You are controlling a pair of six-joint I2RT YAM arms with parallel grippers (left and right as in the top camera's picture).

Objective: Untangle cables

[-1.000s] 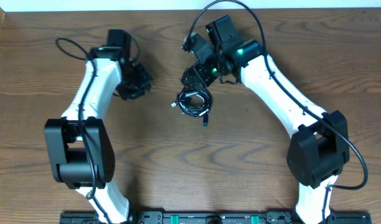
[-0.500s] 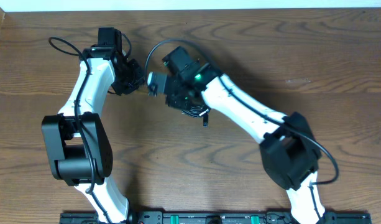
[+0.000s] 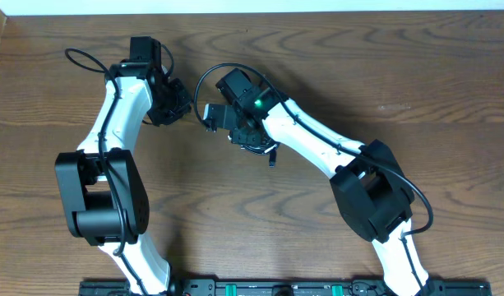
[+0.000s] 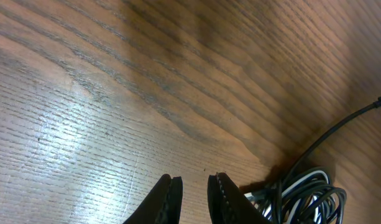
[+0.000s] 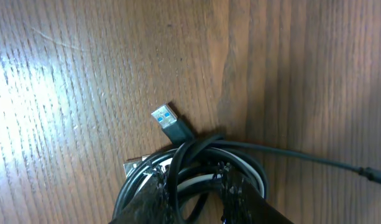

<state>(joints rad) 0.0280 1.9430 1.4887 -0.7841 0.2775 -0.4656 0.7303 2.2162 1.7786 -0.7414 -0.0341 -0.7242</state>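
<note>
Cables (image 5: 206, 144) coiled in one bundle on table (image 5: 66, 74). Right gripper (image 5: 193, 182) clamped on them; left gripper (image 4: 193, 182) barely open, empty.

Two white-and-black jointed robot arms, the left arm (image 3: 112, 136) and the right arm (image 3: 305, 140), are reaching over a single brown wood-grain tabletop (image 3: 449, 74). Each is carrying one black two-fingered claw, the left claw (image 4: 191, 186) and the right claw (image 5: 193, 180), making two claws and four fingers in all. One coiled bundle of thin cables (image 5: 196, 155) is lying on the tabletop. One white cord (image 5: 199, 179) is showing among several black ones, which are overlapping too much to count exactly. Two silver-tipped plugs are showing in the right wrist view: one blue-tongued plug (image 5: 165, 117) and one partly hidden plug (image 5: 134, 167).
</note>
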